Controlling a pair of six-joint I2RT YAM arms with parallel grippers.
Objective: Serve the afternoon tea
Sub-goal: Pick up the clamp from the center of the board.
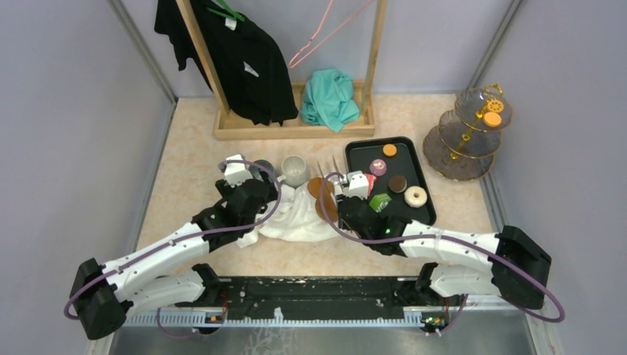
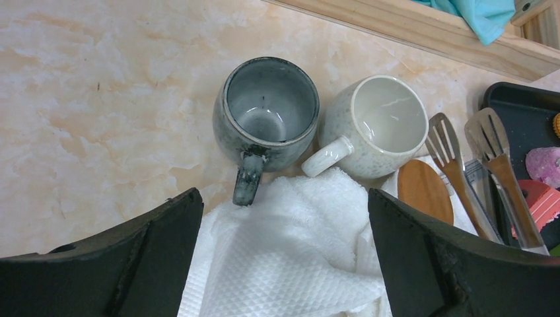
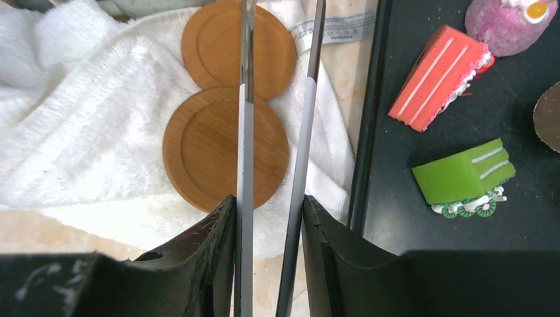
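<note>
The glass three-tier stand stands at the back right with an orange disc on a tier. The grey mug stands beside a white mug, its handle touching the white towel. My left gripper is open and empty over the towel, just short of the grey mug's handle. My right gripper is shut on the metal tongs, which reach over two wooden coasters. Red, green and pink sweets lie on the black tray.
The tray also holds an orange disc, a brown disc and a white doughnut. A wooden clothes rack with a black garment and a teal cloth stands at the back. Walls close both sides.
</note>
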